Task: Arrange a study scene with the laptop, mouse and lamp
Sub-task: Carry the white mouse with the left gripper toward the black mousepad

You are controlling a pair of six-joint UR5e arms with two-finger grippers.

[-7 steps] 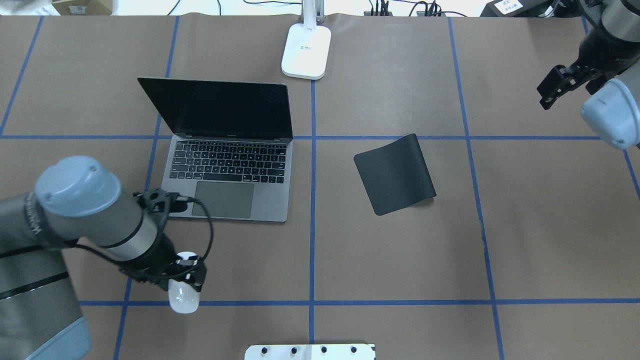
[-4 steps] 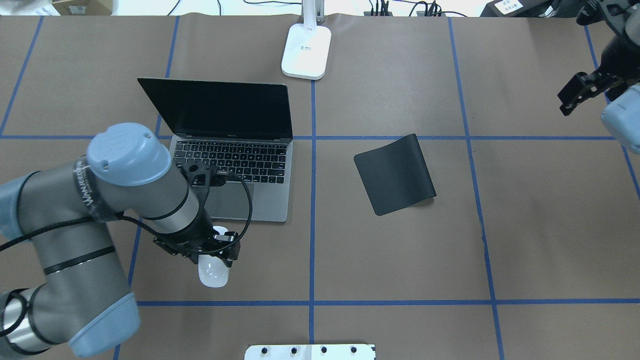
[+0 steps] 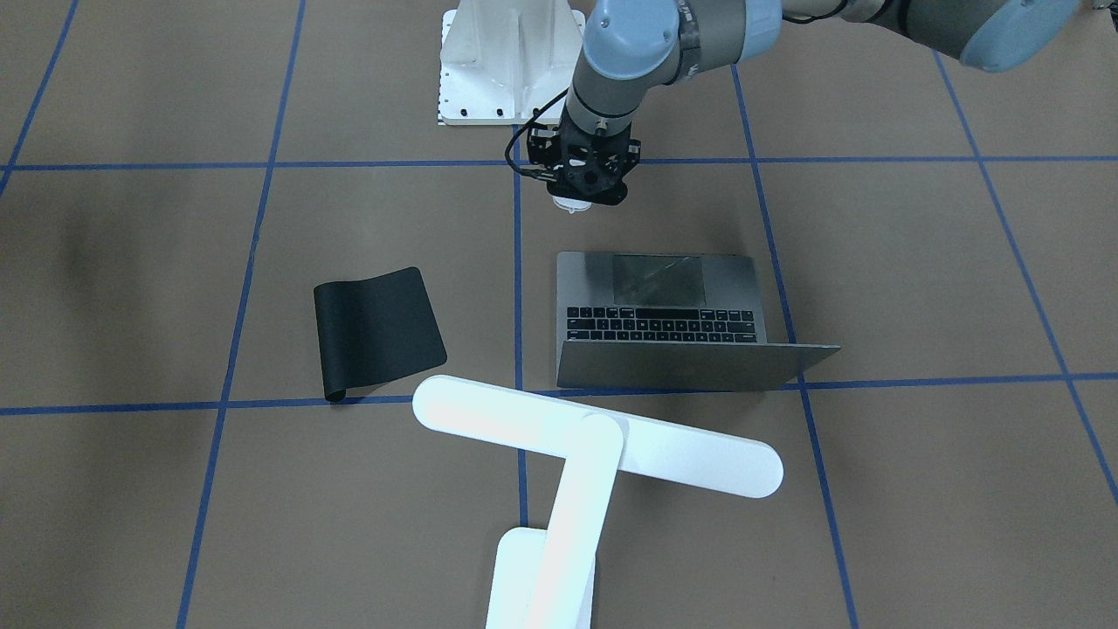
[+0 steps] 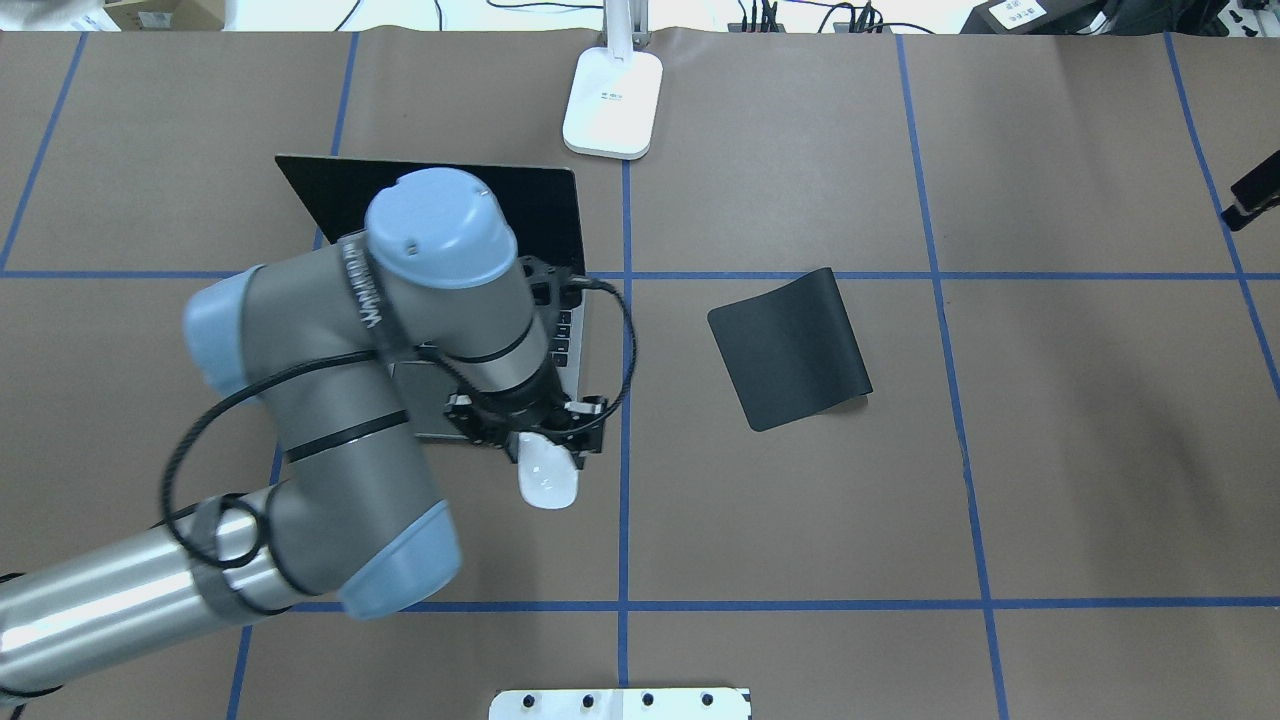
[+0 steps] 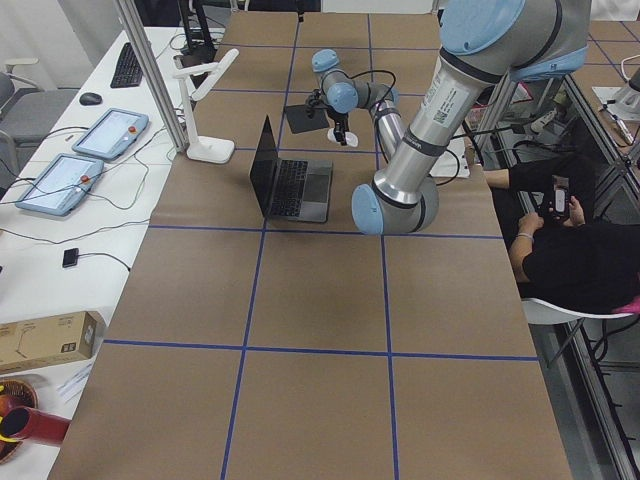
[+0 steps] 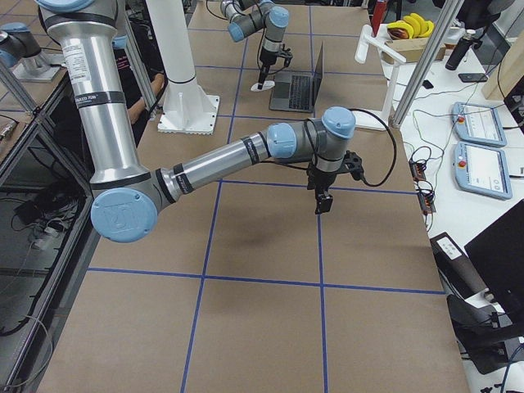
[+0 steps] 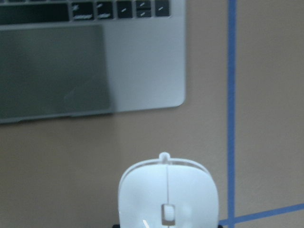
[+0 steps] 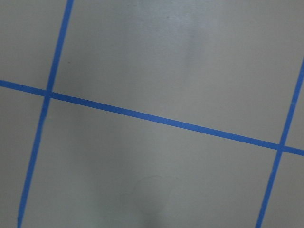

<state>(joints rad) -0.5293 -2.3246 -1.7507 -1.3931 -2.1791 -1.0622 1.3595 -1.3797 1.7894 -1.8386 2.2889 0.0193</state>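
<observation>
Apparently illegible, a label [image 4: 612, 97] marks lamp [image 3: 572, 489] base; left pincer [image 4: 545, 450] grips mouse [image 4: 548, 482].

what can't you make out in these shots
right gripper: cut off by the overhead view's right edge; open or shut unclear.
laptop: most of its keyboard hidden under the left arm overhead.
mouse: front end covered by the left gripper overhead, rear end cut off by the left wrist view's bottom edge.
lamp: head beyond the overhead view's top edge.
</observation>
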